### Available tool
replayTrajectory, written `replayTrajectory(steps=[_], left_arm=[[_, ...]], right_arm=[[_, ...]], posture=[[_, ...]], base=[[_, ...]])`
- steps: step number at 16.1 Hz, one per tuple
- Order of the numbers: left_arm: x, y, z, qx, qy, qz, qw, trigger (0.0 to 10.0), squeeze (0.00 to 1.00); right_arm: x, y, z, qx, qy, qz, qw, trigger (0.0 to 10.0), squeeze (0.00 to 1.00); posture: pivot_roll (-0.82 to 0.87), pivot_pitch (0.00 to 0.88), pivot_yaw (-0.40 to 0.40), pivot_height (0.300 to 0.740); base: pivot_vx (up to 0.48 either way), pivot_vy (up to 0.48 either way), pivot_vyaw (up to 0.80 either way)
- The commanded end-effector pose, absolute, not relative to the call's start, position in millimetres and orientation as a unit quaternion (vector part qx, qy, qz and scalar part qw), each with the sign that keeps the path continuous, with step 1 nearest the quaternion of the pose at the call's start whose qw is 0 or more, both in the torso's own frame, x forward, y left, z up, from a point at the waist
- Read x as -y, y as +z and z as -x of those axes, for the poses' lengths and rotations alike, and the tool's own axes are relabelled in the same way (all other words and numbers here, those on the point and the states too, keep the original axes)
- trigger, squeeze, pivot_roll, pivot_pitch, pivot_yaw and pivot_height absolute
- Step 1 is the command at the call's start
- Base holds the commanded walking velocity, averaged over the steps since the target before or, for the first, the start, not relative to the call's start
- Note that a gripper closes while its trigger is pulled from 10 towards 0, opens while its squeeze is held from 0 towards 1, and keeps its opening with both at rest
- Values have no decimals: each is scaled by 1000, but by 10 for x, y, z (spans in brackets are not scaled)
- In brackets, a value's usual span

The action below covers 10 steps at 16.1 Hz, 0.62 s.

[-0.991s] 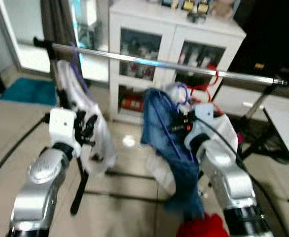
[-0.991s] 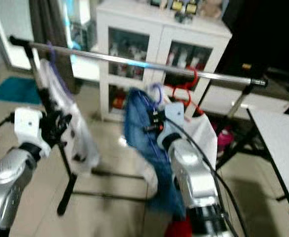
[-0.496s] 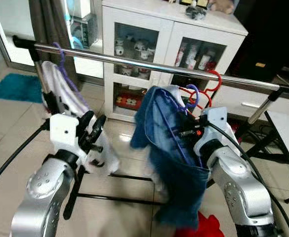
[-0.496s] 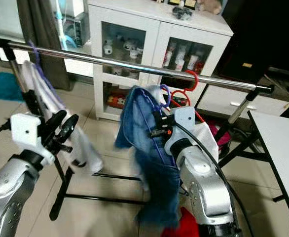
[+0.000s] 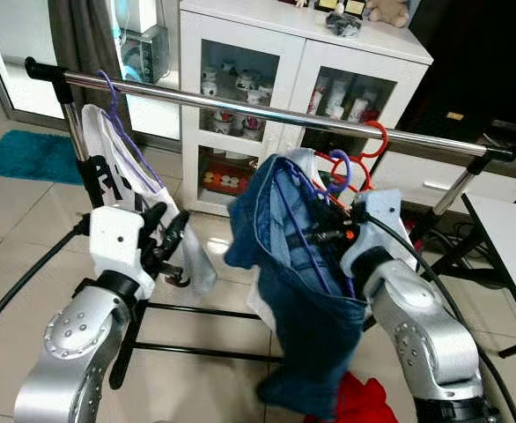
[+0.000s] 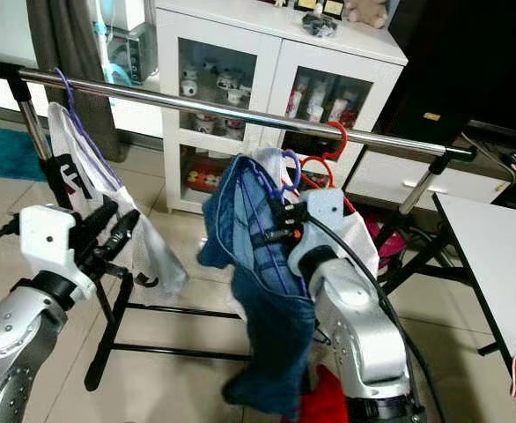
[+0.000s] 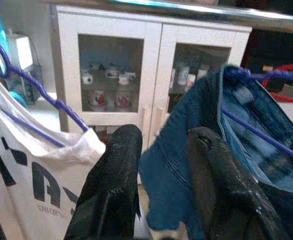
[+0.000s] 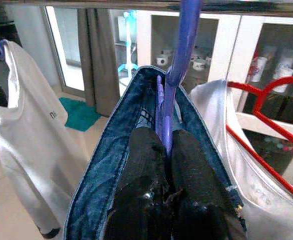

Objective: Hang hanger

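A purple hanger (image 8: 181,60) carries folded blue jeans (image 5: 302,264). My right gripper (image 8: 165,145) is shut on the hanger's neck, and its hook (image 5: 342,166) sits just below the silver rail (image 5: 267,113), beside a red hanger (image 5: 377,141) holding a white garment (image 6: 355,229). My left gripper (image 5: 172,227) is open with nothing in it, in front of a white T-shirt (image 5: 121,167) that hangs on another purple hanger at the rail's left end.
A white glass-door cabinet (image 5: 302,62) stands behind the rail. Red cloth (image 5: 364,405) lies on the tiled floor below the jeans. A white table (image 5: 513,238) edge is at the right, a teal mat (image 5: 29,154) at the far left.
The camera has shifted and steadied. The jeans have swung a little under the right gripper, which stays shut on the hanger below the rail. The left gripper is still open.
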State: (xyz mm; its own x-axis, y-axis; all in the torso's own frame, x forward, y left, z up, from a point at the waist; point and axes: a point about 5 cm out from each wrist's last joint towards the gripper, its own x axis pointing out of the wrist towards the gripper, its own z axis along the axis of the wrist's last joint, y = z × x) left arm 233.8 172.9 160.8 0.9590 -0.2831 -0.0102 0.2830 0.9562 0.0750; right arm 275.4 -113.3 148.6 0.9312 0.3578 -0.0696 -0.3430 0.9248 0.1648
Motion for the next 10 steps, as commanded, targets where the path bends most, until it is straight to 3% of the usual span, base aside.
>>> replayTrajectory(steps=[1,10], left_arm=[[-1706,1602,-2365,-6,-145,-45,988,10000,0],[-1713,1706,-2543,5,-185,-69,980,10000,0]], right_arm=[[1170,1518,-2790,-46,168,-77,982,10000,0],[1112,1621,-3221,-41,141,-72,987,10000,0]], posture=[[-87,0,-155,740],[-63,0,-115,740]], base=[[0,0,0],[0,0,0]])
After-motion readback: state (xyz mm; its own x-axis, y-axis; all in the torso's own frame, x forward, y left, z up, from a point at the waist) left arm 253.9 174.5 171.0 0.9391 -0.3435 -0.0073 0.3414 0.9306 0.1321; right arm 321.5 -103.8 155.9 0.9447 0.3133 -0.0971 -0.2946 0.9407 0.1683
